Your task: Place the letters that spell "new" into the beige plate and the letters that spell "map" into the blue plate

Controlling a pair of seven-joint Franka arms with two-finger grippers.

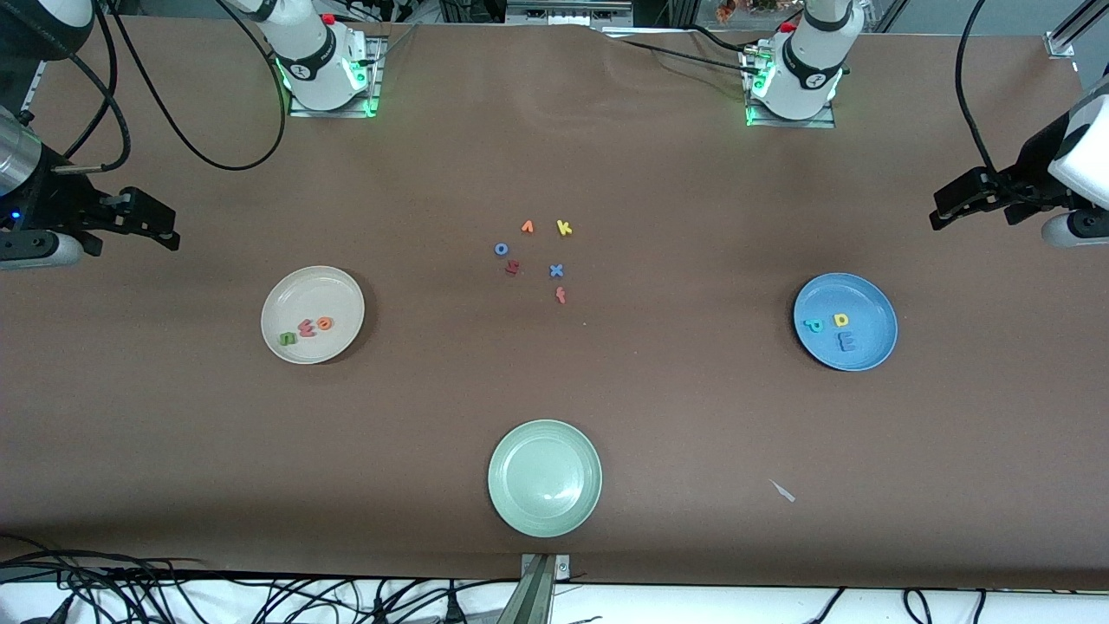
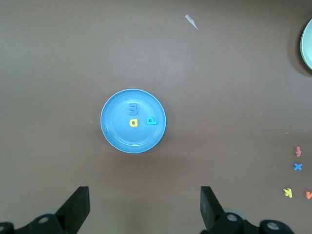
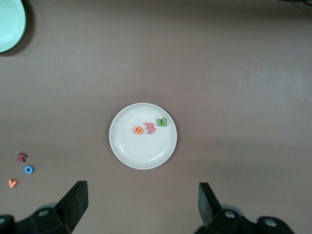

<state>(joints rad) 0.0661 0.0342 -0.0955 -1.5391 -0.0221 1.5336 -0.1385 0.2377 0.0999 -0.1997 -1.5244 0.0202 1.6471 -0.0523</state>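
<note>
The beige plate [image 1: 303,290] lies toward the right arm's end of the table. In it are the green n [image 1: 287,338], the pinkish-red w [image 1: 306,328] and the orange e [image 1: 324,323]. The blue plate [image 1: 845,290] lies toward the left arm's end and holds the teal p [image 1: 813,326], the yellow a [image 1: 841,319] and the blue m [image 1: 847,342]. My right gripper [image 1: 160,221] hangs open and empty over bare table beside the beige plate [image 3: 141,153]. My left gripper [image 1: 949,204] hangs open and empty over bare table beside the blue plate [image 2: 117,134].
A pale green plate [image 1: 544,477] sits empty nearest the front camera. Mid-table lie loose letters: orange v [image 1: 527,227], yellow k [image 1: 564,228], blue o [image 1: 501,249], dark red s-like letter [image 1: 512,268], blue x [image 1: 556,270], a red one [image 1: 560,295]. A white scrap [image 1: 783,491] lies nearer the blue plate than the green plate.
</note>
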